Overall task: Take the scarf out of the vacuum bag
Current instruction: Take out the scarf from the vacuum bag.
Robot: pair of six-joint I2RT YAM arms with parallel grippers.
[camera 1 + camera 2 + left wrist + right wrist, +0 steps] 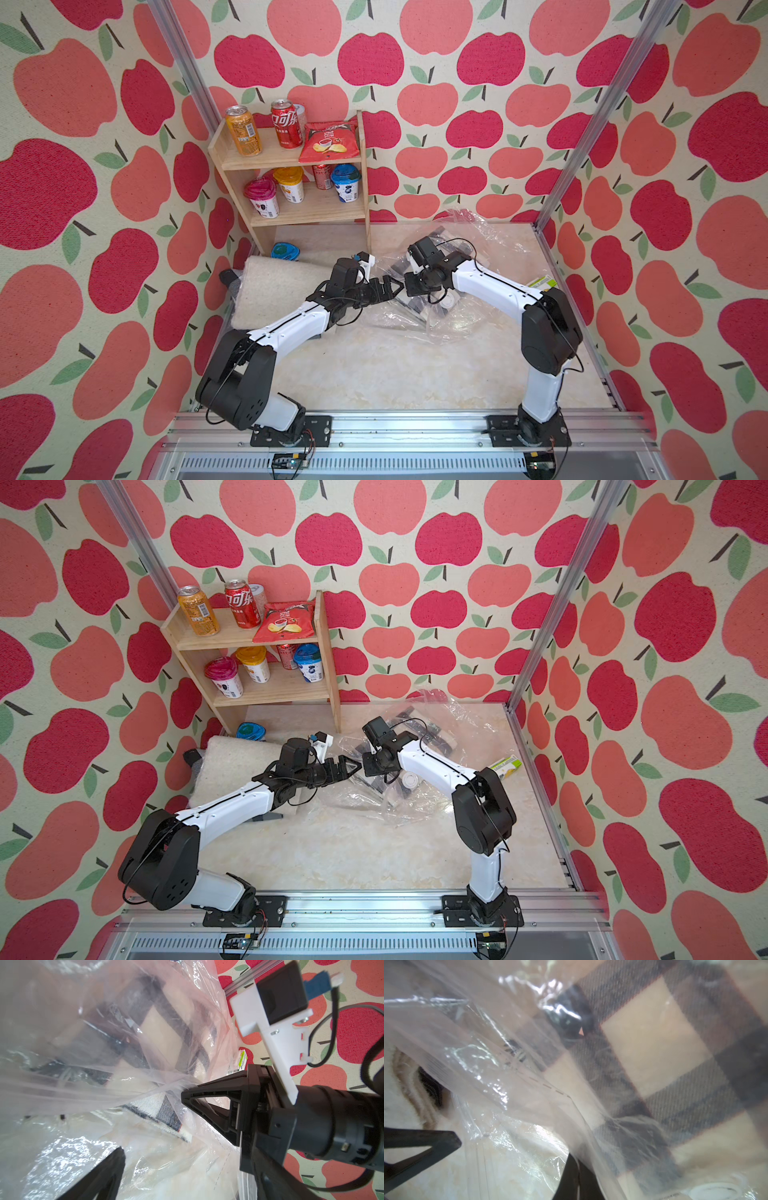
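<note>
The vacuum bag [478, 232] [453, 717] lies crumpled at the back right of the table, its white valve cap [449, 300] [714, 1190] facing up. Inside the bag lies the scarf [654, 1043] [164, 1109], a cream and dark grey plaid. My right gripper [577, 1178] [409, 286] is shut on a fold of the bag's plastic [145, 1086] and holds it up off the table. My left gripper [187, 1178] [397, 287] stands open right beside it, over loose plastic at the bag's edge, with nothing between its fingers.
A wooden shelf [361, 174] with cans, cups and a chips bag stands at the back left. A beige rolled cloth [270, 291] lies under my left arm, with a blue tub [286, 251] behind it. A green-labelled packet [542, 283] lies by the right wall.
</note>
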